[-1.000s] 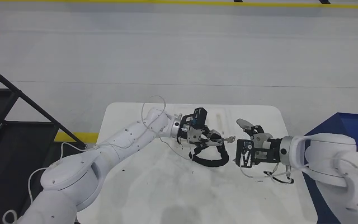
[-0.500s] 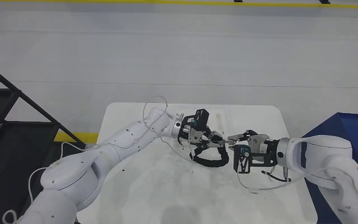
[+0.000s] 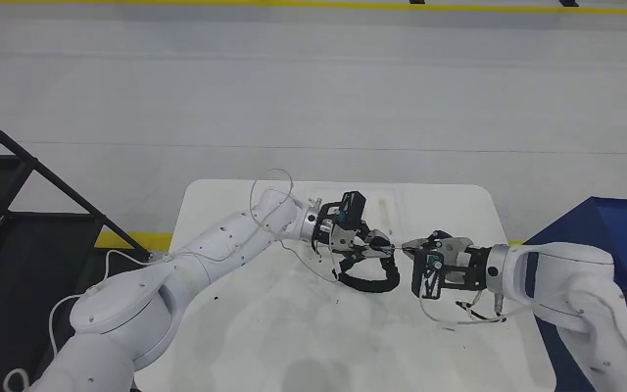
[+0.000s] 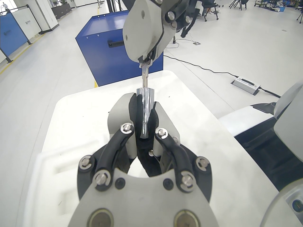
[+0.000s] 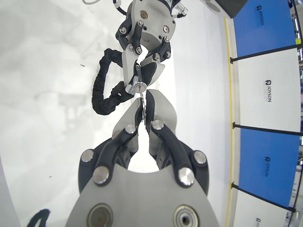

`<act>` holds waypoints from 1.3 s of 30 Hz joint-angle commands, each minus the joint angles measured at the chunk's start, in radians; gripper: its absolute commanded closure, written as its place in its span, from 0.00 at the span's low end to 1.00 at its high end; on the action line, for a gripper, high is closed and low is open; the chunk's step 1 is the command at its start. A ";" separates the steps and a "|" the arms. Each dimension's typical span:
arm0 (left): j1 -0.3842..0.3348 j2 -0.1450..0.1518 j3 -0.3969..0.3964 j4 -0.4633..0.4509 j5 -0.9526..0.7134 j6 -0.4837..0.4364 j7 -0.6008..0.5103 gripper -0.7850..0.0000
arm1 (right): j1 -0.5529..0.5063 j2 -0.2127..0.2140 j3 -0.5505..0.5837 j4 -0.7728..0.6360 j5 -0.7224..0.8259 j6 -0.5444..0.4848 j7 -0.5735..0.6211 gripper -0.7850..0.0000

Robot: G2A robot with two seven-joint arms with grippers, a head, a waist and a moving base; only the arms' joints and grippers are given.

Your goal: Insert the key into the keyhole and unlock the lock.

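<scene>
Silver metal key [image 4: 144, 77] clamped in right pincer [image 5: 144, 103] | blade in keyhole [image 5: 140, 86] of chrome-barrelled black cable lock [image 5: 100, 89], clamped in left pincer [image 4: 144, 106] | keep blade coaxial while pushing.

You see the lock [image 4: 146, 109], a chrome cylinder on a looped black cable [image 5: 101, 90], clamped in the left gripper [image 4: 144, 102] above the desk [image 3: 294, 333]. Its keyhole [image 5: 139, 86] faces the key [image 4: 144, 76]. The silver key, pinched by its head in the right gripper [image 5: 144, 100], lines up with the cylinder. Its blade is in the keyhole.
</scene>
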 commanded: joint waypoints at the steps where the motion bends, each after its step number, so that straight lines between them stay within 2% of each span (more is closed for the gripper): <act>1: 0.002 0.001 -0.009 -0.004 0.011 0.001 -0.003 1.00 | -0.004 -0.001 0.008 0.008 0.075 0.042 0.020 1.00; 10: 0.025 0.010 -0.054 -0.056 0.096 0.068 -0.023 1.00 | -0.039 0.001 0.029 0.045 0.430 0.178 0.125 1.00; 16: 0.046 0.021 -0.083 -0.104 0.154 0.120 -0.037 1.00 | -0.046 0.008 0.029 0.042 0.594 0.241 0.247 1.00; 17: 0.050 0.023 -0.088 -0.108 0.158 0.118 -0.042 1.00 | -0.044 0.009 0.027 0.038 0.611 0.247 0.267 0.92; 18: 0.053 0.025 -0.093 -0.112 0.160 0.115 -0.048 1.00 | -0.042 0.009 0.028 0.034 0.627 0.253 0.277 0.66; 19: 0.056 0.027 -0.097 -0.113 0.163 0.113 -0.057 1.00 | -0.039 0.010 0.031 0.031 0.631 0.258 0.285 0.09; 20: 0.059 0.028 -0.102 -0.112 0.163 0.110 -0.071 1.00 | -0.038 0.011 0.034 0.028 0.634 0.263 0.292 0.00; 31: 0.117 0.042 -0.126 -0.114 0.116 0.000 -0.316 1.00 | -0.095 0.022 0.135 0.019 0.615 0.245 0.249 0.00; 35: 0.142 0.036 -0.067 -0.094 0.065 0.000 -0.387 1.00 | -0.125 0.026 0.174 0.026 0.612 0.231 0.224 0.00; 39: 0.141 0.016 0.017 -0.083 0.000 0.000 -0.452 1.00 | -0.146 0.028 0.198 0.032 0.613 0.221 0.209 0.00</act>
